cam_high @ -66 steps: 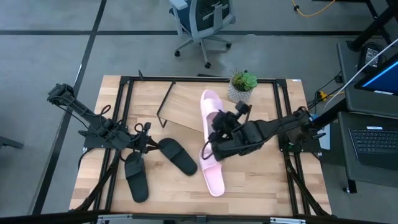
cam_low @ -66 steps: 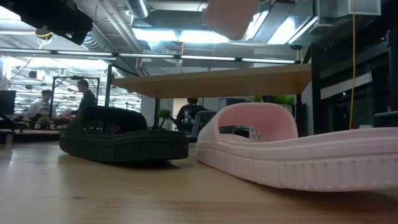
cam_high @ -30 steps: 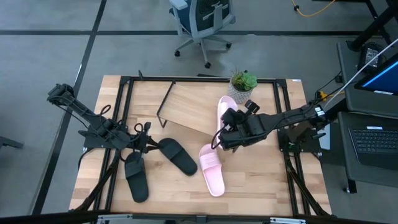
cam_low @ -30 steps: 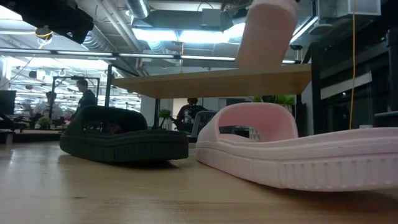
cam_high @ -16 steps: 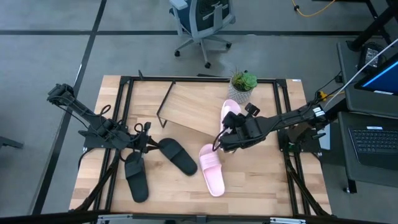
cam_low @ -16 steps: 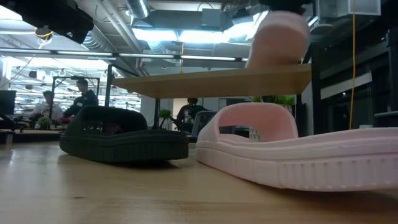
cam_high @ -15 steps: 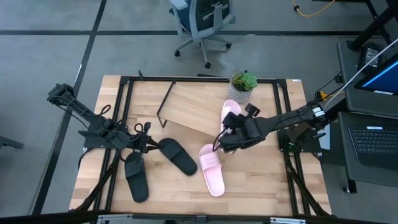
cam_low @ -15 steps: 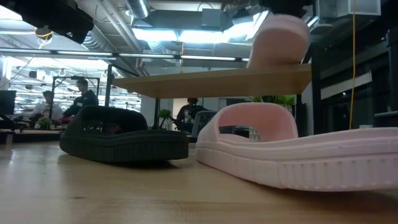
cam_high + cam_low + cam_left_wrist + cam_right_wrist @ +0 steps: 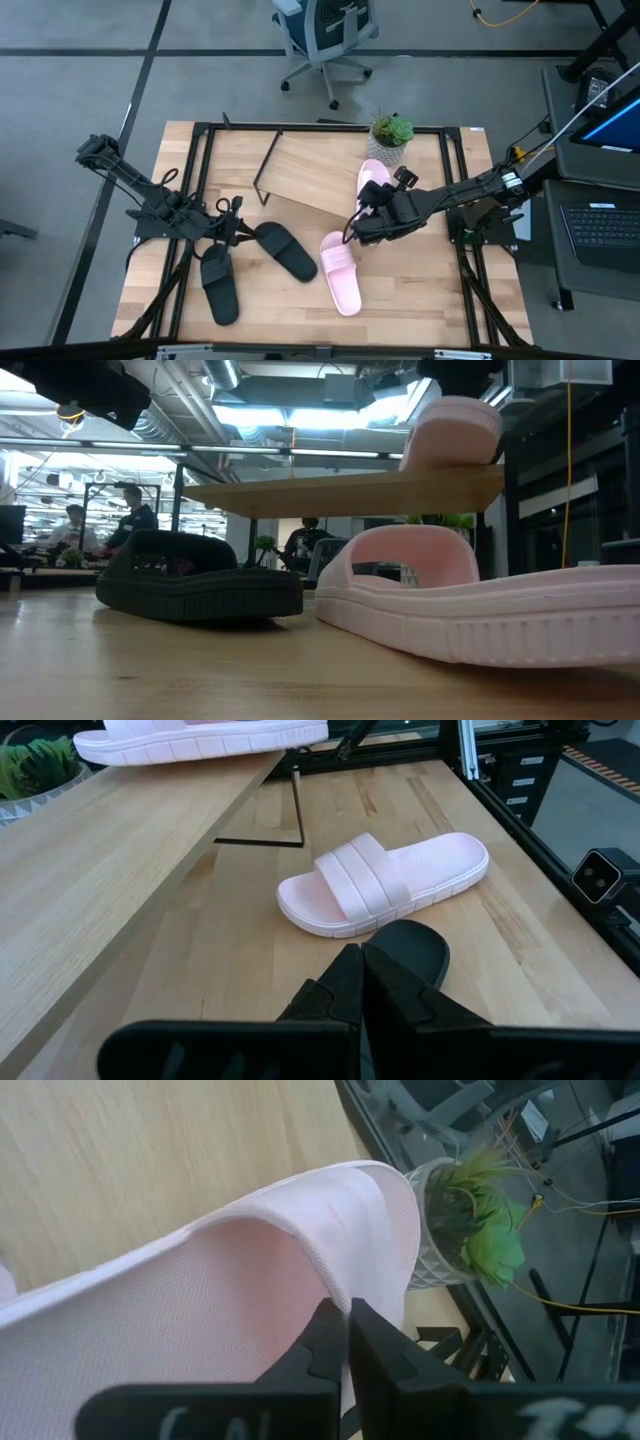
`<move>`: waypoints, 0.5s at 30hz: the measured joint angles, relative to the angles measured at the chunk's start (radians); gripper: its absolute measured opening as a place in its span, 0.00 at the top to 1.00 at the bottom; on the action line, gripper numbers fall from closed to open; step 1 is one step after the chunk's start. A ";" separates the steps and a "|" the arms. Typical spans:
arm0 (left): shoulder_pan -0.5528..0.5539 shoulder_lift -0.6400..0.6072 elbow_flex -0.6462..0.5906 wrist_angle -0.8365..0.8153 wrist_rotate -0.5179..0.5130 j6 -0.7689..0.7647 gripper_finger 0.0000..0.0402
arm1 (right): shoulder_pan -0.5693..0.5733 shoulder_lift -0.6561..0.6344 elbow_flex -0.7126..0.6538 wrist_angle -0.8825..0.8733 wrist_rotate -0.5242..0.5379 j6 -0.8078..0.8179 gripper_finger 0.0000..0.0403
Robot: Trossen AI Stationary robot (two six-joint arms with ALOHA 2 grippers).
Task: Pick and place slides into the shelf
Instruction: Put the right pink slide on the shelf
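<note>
Moved: right gripper (image 9: pixel 360 222) has carried one pink slide (image 9: pixel 371 183) from above the table's middle to the shelf (image 9: pixel 305 178); slide now lies along the board's end, by the potted plant (image 9: pixel 390 137).
Right gripper: fingers pinched shut on the pink slide's strap, shown close in the right wrist view (image 9: pixel 300 1320); held slide extends from the fingertips toward the plant pot.
Contact: in the low view the slide (image 9: pixel 450 432) looks to rest, slightly tilted, on the shelf board (image 9: pixel 350 490); whether full weight is down, cannot tell.
Left gripper: (image 9: pixel 232 228) fingers closed, nothing held, waiting just beside the black slides.
Second pink slide: (image 9: pixel 340 271) on the tabletop, below and just short of the right gripper's fingers; left wrist view shows it flat, strap up (image 9: pixel 385 880).
Black slides: one (image 9: pixel 284 250) just ahead of the left gripper's tips, other (image 9: pixel 219 284) beside that gripper, nearer the table's front edge; both on the tabletop.
Progress: judged as first of four slides being placed, not yet let go. None released on the shelf.
Left to do: open the right fingers, draw clear, then fetch the second pink and both black slides.
Risk: slide sits near the board's end; a snagged strap on release could tip it off.
</note>
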 joint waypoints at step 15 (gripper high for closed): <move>0.000 0.000 0.000 -0.001 0.000 0.000 1.00 | 0.000 0.000 0.035 0.001 0.013 -0.057 0.98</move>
